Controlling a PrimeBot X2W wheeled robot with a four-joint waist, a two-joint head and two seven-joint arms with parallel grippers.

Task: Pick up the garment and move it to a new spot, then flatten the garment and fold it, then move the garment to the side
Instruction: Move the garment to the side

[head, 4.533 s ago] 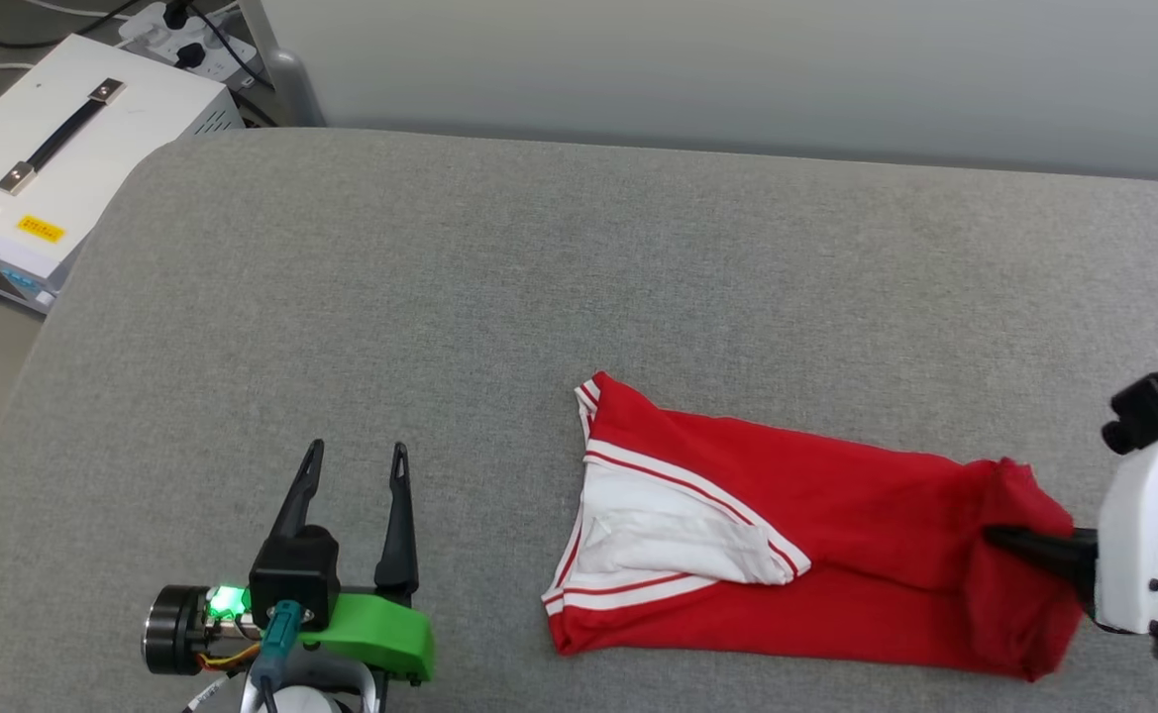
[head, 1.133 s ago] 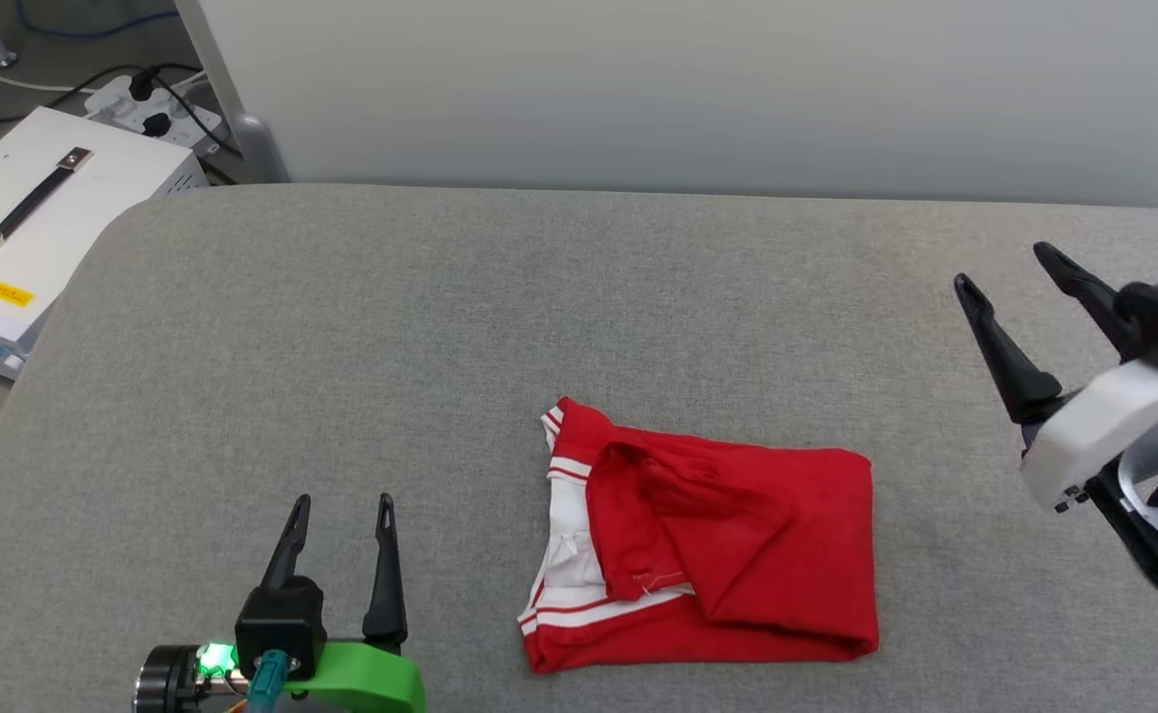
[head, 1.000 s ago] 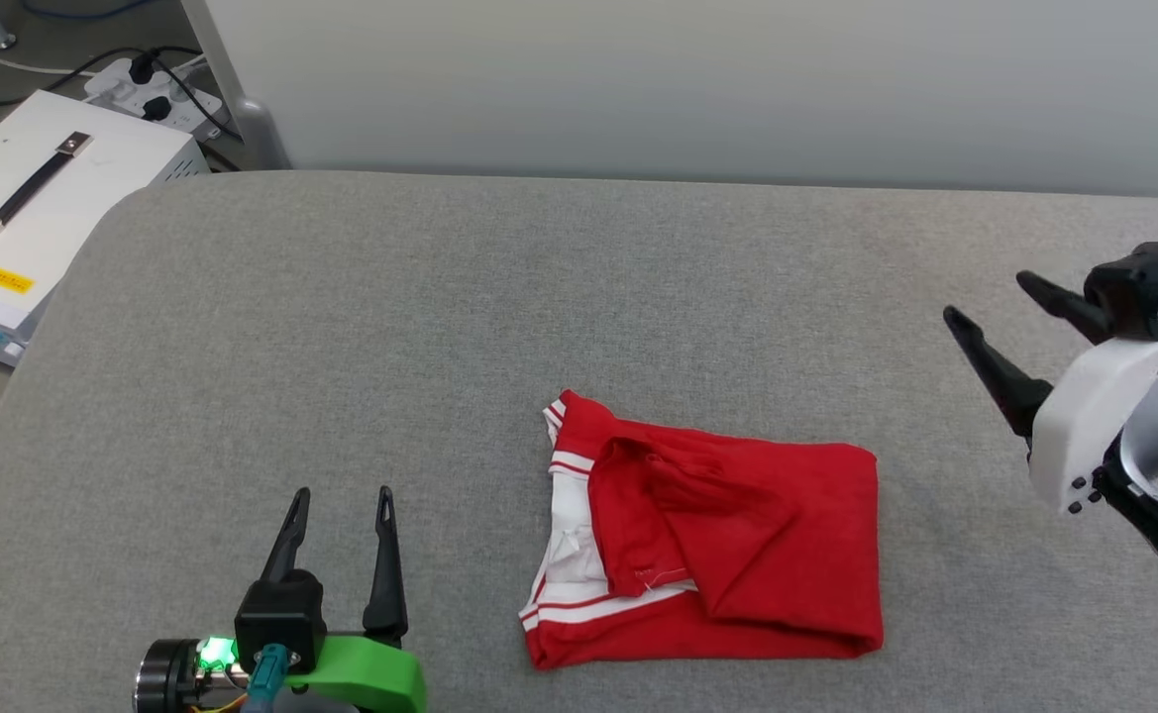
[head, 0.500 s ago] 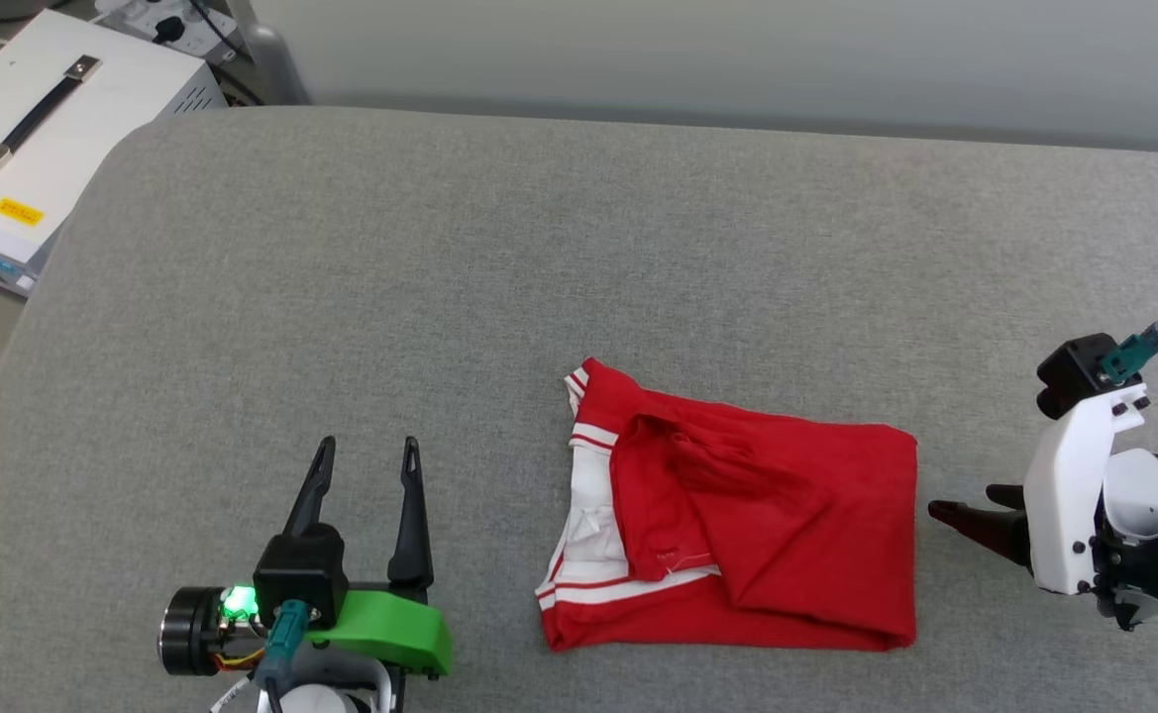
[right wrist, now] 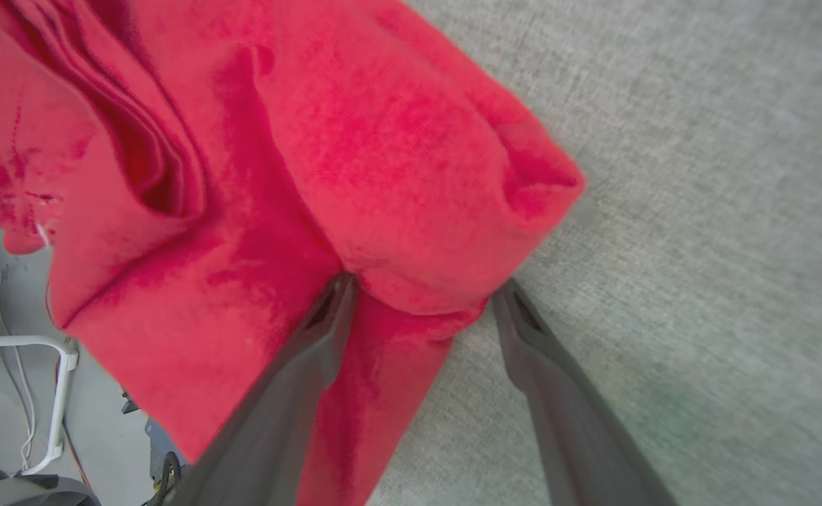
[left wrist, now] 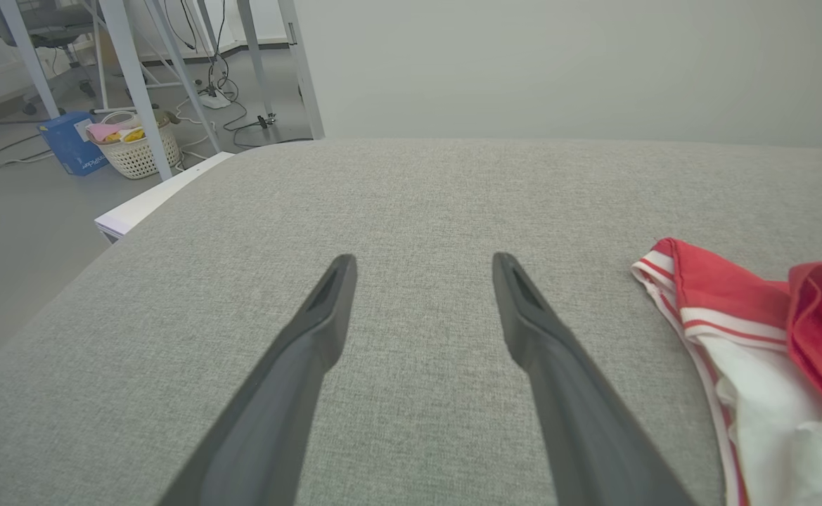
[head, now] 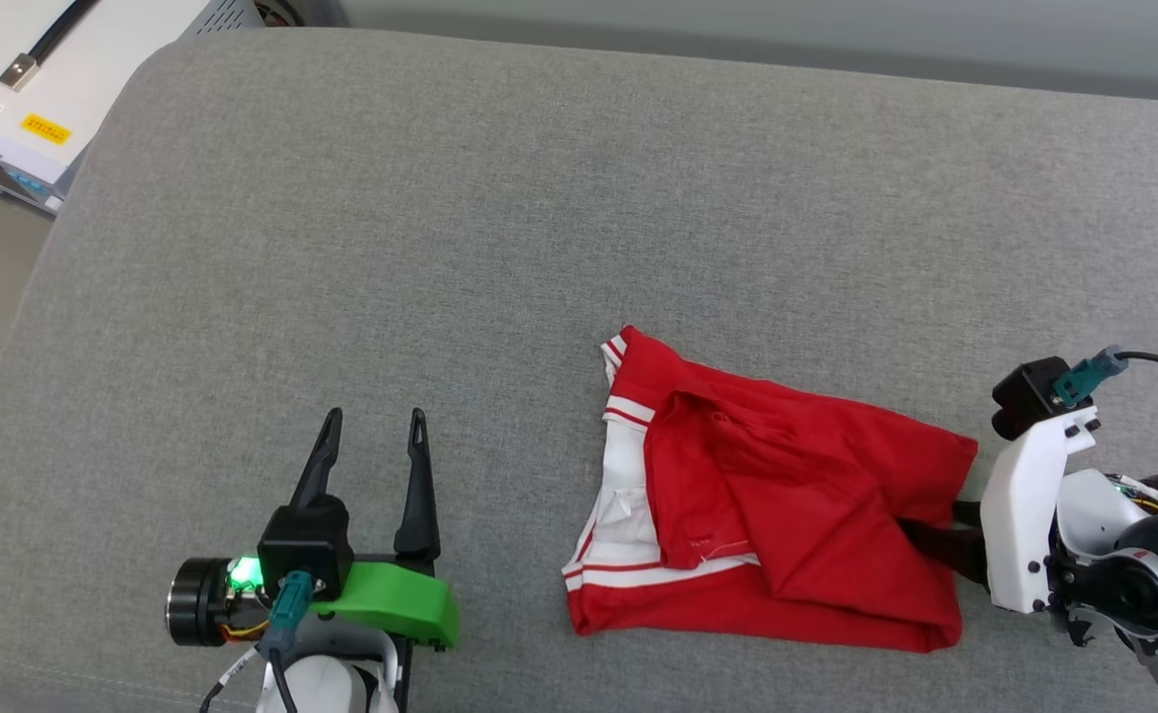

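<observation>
The garment (head: 796,515), red with white sleeve and striped trim, lies folded on the grey padded surface (head: 440,198), right of centre. My right gripper (head: 935,530) comes in low from the right, and one dark finger lies over the garment's right folded edge. In the right wrist view the right gripper (right wrist: 425,292) stands open with a bulge of the red garment (right wrist: 382,140) between its spread fingers. My left gripper (head: 373,421) is held open above the bare surface to the garment's left. The left wrist view shows the left gripper (left wrist: 421,263) with nothing between its fingers, and the garment (left wrist: 734,316) to its right.
A white box with a black handle (head: 34,69) stands beyond the surface's far left corner. The surface's rounded left edge drops to the floor. The left wrist view shows a basket (left wrist: 133,137), a blue box (left wrist: 69,140) and table legs on the floor.
The head camera has tilted down. My right gripper has come down from its raised place to the garment's right edge and slid its open fingers around the fold. The left gripper has stayed put.
</observation>
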